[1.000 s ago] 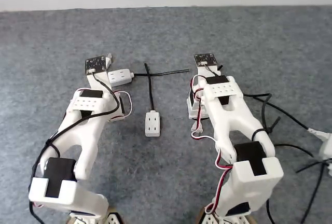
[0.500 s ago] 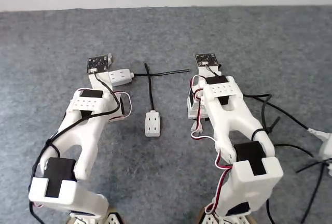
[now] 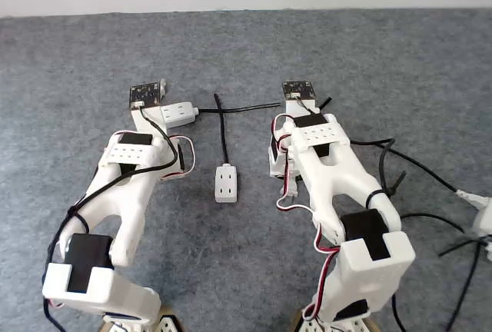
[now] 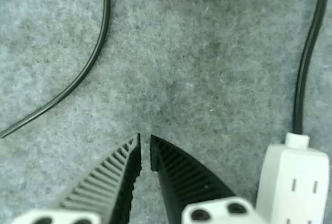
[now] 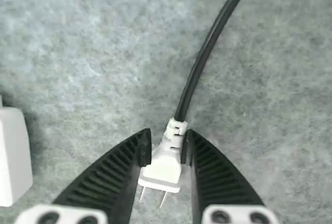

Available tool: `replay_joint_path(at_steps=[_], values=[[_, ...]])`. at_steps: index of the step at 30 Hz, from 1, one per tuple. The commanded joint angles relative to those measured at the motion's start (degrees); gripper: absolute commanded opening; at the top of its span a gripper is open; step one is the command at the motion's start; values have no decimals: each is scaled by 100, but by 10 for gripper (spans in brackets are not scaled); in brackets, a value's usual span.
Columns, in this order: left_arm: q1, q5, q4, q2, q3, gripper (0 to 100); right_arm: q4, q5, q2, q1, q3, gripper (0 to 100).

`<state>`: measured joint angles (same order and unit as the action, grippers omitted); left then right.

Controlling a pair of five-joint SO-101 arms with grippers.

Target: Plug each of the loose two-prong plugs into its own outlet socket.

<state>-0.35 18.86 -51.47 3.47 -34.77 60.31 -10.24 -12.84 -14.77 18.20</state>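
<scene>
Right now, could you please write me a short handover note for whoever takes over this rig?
Left hand: shut, empty, beside a white socket.
Right hand: shut on a white two-prong plug, its black cord trailing away.
A second socket lies apart, unheld.
Done: one plug grasped.
Left: the visible socket slots are empty; plugging in remains.

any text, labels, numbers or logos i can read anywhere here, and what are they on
None can be read.
The near outlet socket, the far outlet socket and the plug in the right gripper show no legible print.
Any marks on the small circuit boards at the wrists are too small to read.
</scene>
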Motion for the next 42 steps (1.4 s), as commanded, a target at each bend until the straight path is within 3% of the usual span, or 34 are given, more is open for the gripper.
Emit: replay_joint_path(at_steps=[1, 18, 24, 34, 39, 42], values=[[9, -62, -62, 9, 303, 25, -84, -79, 119, 75, -255, 104], [18, -62, -88, 9, 295, 25, -180, -264, -127, 251, -308, 103], [18, -62, -88, 9, 295, 25, -207, -264, -145, 251, -316, 6], [18, -62, -79, 9, 295, 25, -22, -237, -57, 242, -325, 9], [18, -62, -62, 9, 303, 26, 286, -123, 655, -22, -193, 9], [-18, -70, -70, 9, 312, 26, -48, 53, 1218, -453, 352, 9]])
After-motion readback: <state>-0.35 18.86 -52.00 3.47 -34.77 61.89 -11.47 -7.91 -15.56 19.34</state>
